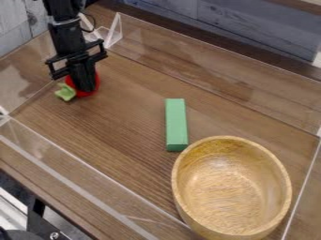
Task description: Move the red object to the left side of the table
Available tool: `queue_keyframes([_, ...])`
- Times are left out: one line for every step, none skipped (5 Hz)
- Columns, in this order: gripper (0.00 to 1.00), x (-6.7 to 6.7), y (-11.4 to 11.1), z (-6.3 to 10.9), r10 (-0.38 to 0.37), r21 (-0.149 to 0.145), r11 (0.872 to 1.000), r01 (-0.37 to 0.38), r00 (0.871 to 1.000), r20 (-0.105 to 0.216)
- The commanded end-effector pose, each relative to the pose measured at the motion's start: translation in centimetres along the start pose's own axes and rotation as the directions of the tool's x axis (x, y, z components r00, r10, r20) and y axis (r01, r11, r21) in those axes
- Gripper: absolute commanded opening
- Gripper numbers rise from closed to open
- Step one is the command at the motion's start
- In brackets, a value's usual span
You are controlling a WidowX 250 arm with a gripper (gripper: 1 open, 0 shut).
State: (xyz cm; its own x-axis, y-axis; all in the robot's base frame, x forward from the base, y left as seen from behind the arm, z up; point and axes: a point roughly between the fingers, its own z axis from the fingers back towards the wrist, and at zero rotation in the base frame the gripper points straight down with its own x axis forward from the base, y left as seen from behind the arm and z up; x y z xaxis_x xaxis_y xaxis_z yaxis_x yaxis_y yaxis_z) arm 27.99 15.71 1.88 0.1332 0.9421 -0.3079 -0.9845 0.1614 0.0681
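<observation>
The red object [84,91], a small round toy fruit with a green leafy tip, rests on the dark wood table [119,136] near its far left corner. My black gripper [79,84] points steeply down onto it, and its fingers are shut in front of the red body. The green tip sticks out to the left of the fingers. Most of the fruit is hidden behind the gripper.
A green rectangular block [177,125] lies in the middle of the table. A large wooden bowl [234,189] fills the near right corner. Low clear acrylic walls [25,89] edge the tabletop, close to the gripper on the left and behind.
</observation>
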Motion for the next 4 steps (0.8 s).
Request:
queue_keyframes([0.00,-0.6,0.1,-1.1,0.015,0.030,0.999,-0.014,0.999,-0.039])
queue_keyframes([1.00,-0.8,0.2,-0.6,0.014,0.035,0.999,-0.013,0.999,-0.034])
queue_keyframes([1.00,-1.1,0.2,-0.2,0.011,0.037,0.999,-0.010,0.999,-0.032])
queue_keyframes([1.00,-1.4,0.2,0.5,0.004,0.035,0.999,-0.003,0.999,-0.036])
